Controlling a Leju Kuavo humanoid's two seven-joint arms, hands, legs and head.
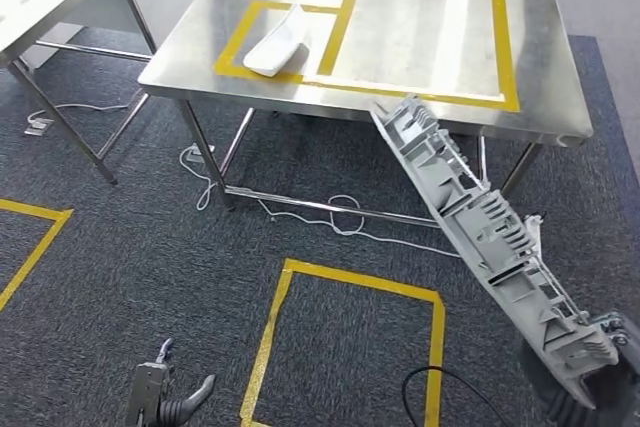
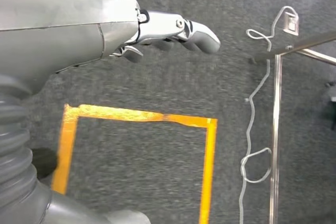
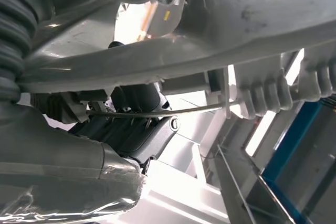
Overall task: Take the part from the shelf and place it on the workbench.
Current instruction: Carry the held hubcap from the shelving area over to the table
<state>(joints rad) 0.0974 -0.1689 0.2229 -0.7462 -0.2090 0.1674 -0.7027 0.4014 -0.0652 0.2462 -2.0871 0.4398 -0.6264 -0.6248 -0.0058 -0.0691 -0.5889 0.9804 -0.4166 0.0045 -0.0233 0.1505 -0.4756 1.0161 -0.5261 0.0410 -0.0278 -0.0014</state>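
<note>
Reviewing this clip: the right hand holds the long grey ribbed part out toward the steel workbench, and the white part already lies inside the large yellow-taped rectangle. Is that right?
Not quite. In the head view the white part lies in the smaller yellow-taped rectangle at the workbench's left, not the large one. The rest stands: the right hand holds the long grey ribbed part toward the workbench.

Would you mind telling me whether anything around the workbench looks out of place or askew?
The white part lies askew across the small yellow tape outline's edge on the workbench, and loose white cable trails over the carpet beneath it.
</note>
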